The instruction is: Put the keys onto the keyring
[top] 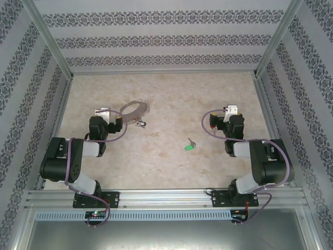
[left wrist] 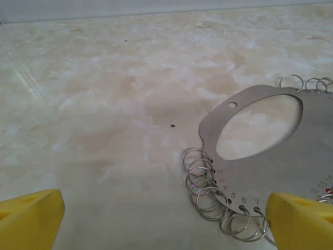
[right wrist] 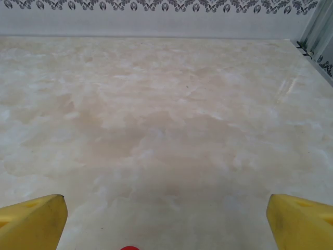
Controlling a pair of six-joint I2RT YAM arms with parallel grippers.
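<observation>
The keyring (top: 134, 109) is a flat grey metal plate with an oval hole, fringed with small silver split rings, lying at the back left. In the left wrist view the keyring (left wrist: 270, 166) lies to the right, and its split rings (left wrist: 208, 182) reach in between my fingers. My left gripper (top: 105, 112) (left wrist: 166, 229) stands open just left of it, holding nothing. A green-headed key (top: 189, 146) lies mid-table between the arms. My right gripper (top: 229, 110) (right wrist: 166, 229) is open and empty; a red key head (right wrist: 129, 248) peeks in at that view's bottom edge.
Patterned walls and metal frame posts (top: 49, 44) close in the marbled table (top: 171, 99) on three sides. A small dark bit (top: 139, 123) lies just in front of the keyring. The arm bases sit on the rail (top: 166, 197) at the near edge.
</observation>
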